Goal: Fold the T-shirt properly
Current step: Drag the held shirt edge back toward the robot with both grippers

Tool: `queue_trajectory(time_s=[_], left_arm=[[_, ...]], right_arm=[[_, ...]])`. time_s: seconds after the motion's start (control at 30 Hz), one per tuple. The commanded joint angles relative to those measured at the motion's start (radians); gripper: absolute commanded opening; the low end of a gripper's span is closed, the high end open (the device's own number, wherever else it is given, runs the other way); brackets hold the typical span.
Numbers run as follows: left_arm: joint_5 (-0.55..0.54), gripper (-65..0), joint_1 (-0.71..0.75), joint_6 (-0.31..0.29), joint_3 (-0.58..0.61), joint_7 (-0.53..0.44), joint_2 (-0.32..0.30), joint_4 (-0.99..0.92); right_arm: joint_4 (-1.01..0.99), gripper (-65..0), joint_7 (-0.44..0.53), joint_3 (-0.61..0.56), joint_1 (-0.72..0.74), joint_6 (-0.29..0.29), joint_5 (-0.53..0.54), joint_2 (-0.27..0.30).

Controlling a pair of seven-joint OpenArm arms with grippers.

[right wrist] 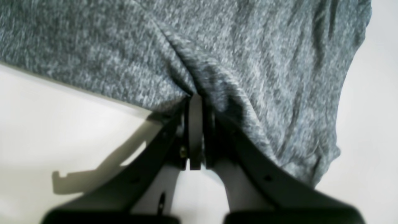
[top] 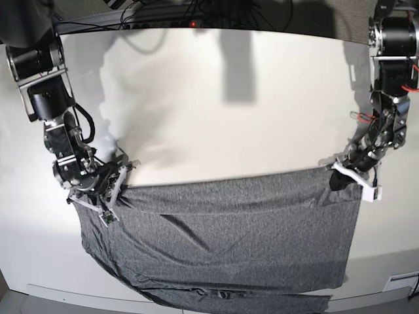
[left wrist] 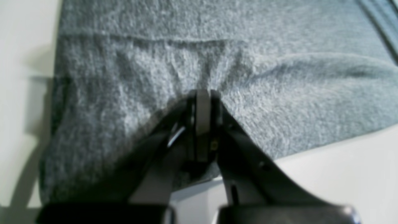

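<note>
The shirt (top: pixel 222 235) is spread across the near part of the white surface (top: pixel 229 104), its far edge clamped at opposite corners by the left end effector (top: pixel 342 175) and right end effector (top: pixel 116 190).

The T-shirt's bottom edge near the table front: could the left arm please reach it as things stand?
Probably not right away: the left gripper is shut on the T-shirt at its far corner, so it would have to let go first. Nothing else blocks the way across the table.
</note>
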Motion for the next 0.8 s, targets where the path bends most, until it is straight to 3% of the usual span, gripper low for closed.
queue_trajectory(time_s=[0.0,0.23,0.43,0.63,0.77], left_arm=[[0.008,-65.0,0.005,-0.003,0.000,0.034,-0.023,0.002],[-0.003,-65.0,0.090,-0.085,-0.001,0.056,-0.045,0.007],[-0.008,-65.0,0.210,-0.084,-0.001,0.070,-0.057,0.124],[-0.146,-65.0,0.394,-0.083,-0.003,0.130,-0.113,0.385],[-0.152,-65.0,0.512,-0.010,-0.011,0.149,-0.145,0.542]], right_arm=[[0.017,-65.0,-0.068,-0.001,-0.020,0.011,0.006,0.026],[0.252,-65.0,-0.131,-0.001,-0.186,0.014,0.114,0.113],[0.381,-65.0,-0.155,0.063,-0.337,-0.030,0.120,0.141],[0.513,-65.0,-0.154,0.200,-0.515,-0.030,0.121,0.141],[0.625,-65.0,-0.154,0.273,-0.647,-0.030,0.121,0.141]])
